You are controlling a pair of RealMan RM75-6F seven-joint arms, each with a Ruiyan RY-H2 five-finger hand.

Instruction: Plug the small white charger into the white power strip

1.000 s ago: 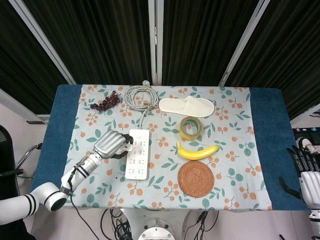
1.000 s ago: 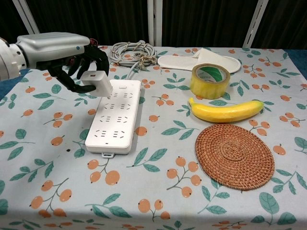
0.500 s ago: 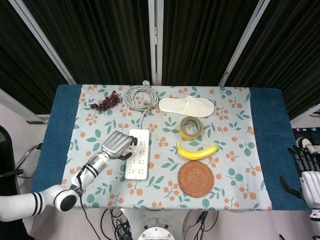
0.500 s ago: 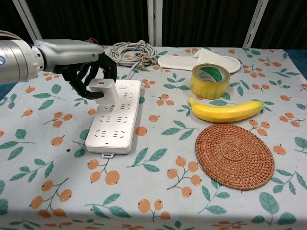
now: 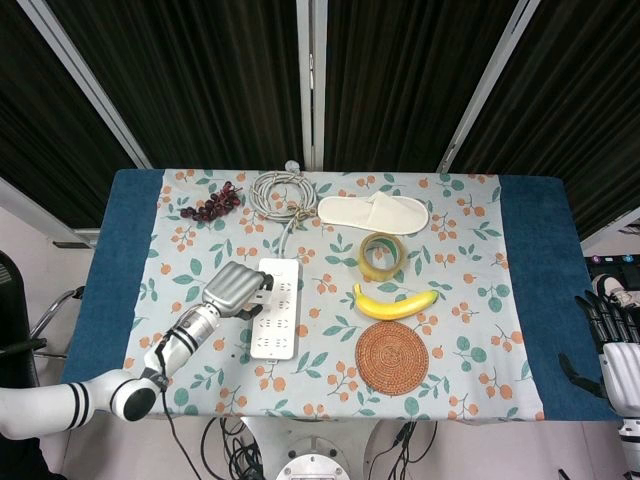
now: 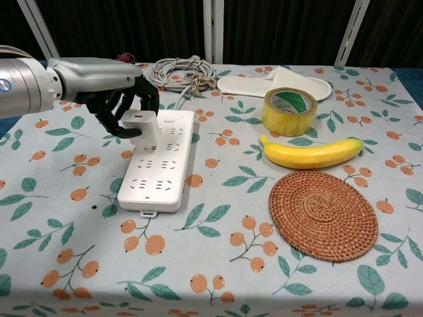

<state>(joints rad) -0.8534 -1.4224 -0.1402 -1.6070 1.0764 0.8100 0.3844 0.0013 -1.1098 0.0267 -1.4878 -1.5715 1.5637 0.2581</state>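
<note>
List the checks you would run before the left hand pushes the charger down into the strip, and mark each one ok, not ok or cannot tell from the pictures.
1. Left hand holds the charger: ok, fingers are wrapped round it.
2. Charger is over the strip: ok, it sits above the far left sockets.
3. Charger is upright: ok, roughly level in the chest view.
4. Prongs line up with a socket: cannot tell, the underside is hidden.
5. Strip lies flat on the table: ok.
6. Right hand is out of the way: ok, it is off the table's right edge.
</note>
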